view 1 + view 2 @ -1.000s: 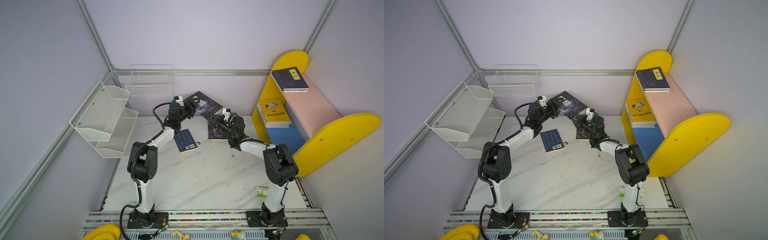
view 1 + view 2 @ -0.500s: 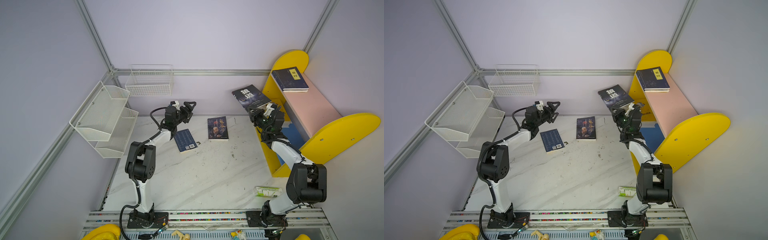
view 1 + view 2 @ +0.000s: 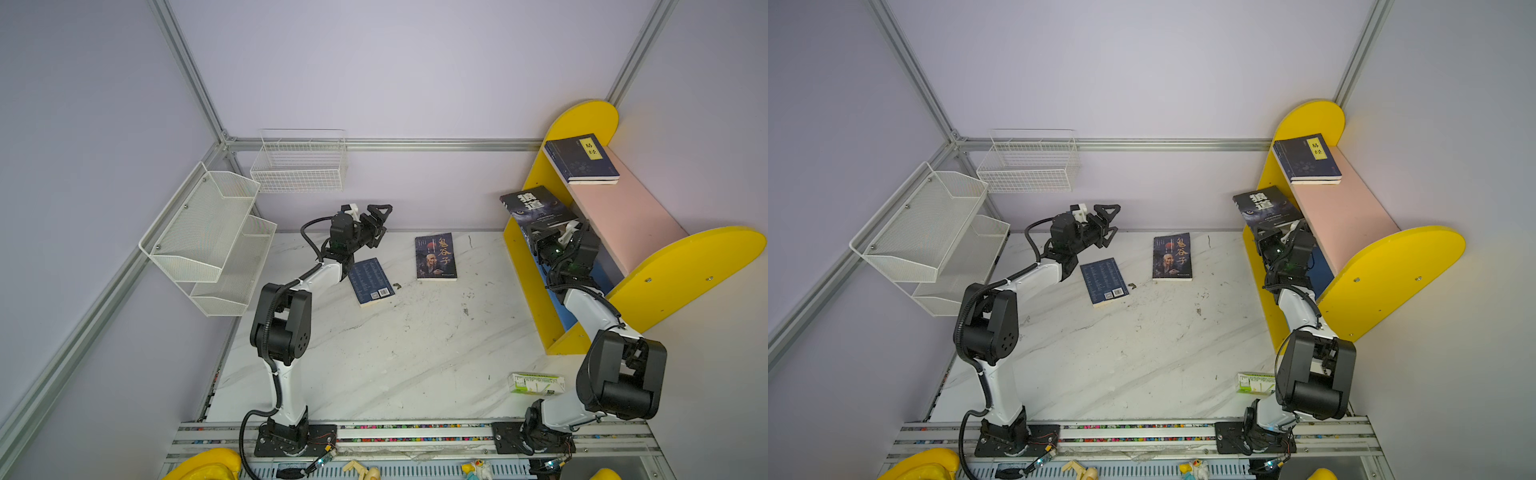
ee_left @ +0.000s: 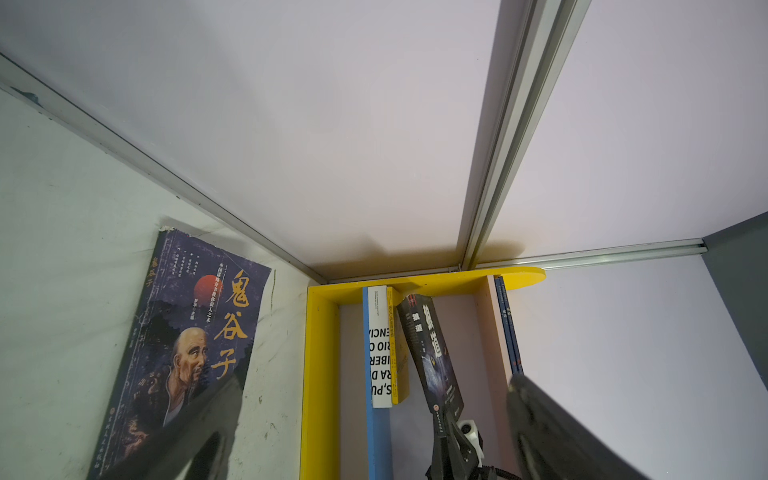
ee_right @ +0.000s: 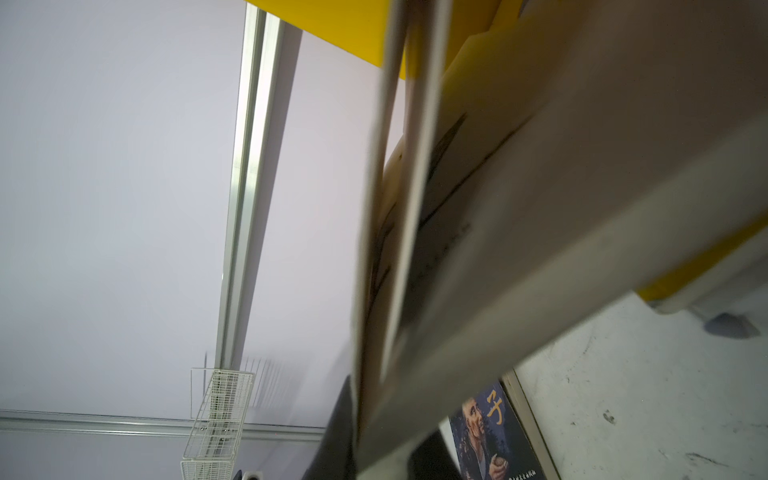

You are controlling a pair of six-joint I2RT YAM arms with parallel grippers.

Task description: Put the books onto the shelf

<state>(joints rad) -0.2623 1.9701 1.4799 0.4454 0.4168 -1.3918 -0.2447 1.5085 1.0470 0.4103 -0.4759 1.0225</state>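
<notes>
The left gripper (image 3: 379,225) hangs above the back of the worktop (image 3: 399,353) at about twelve o'clock, its jaws spread wide with nothing between them. Just below it at eleven o'clock a navy book (image 3: 371,281) lies back cover up, barcode showing. A dark book with gold characters (image 3: 436,257) lies flat at one o'clock, well apart from the gripper.

The bookcase (image 3: 685,270) stands off at three o'clock. There the right gripper (image 3: 552,228) is clenched on the lower edge of the wolf-cover book (image 3: 534,205). It holds the book tilted in the opening below the pink board (image 3: 623,216). The left wrist view shows this book (image 4: 432,353) slanting between the pink board and a yellow book (image 4: 399,357). The yellow book lies against a white book (image 4: 380,357) with black lettering, and that one rests on the blue board (image 4: 377,440). The wolf-cover book's top corner comes close to the yellow book; whether they touch I cannot tell. On the pink board, at its far end, lies a navy book with a yellow label (image 3: 582,160).

A green-and-white box (image 3: 536,382) sits at four o'clock near the right arm's base. A white mesh rack (image 3: 208,237) hangs at ten o'clock and a wire basket (image 3: 299,162) at eleven.
</notes>
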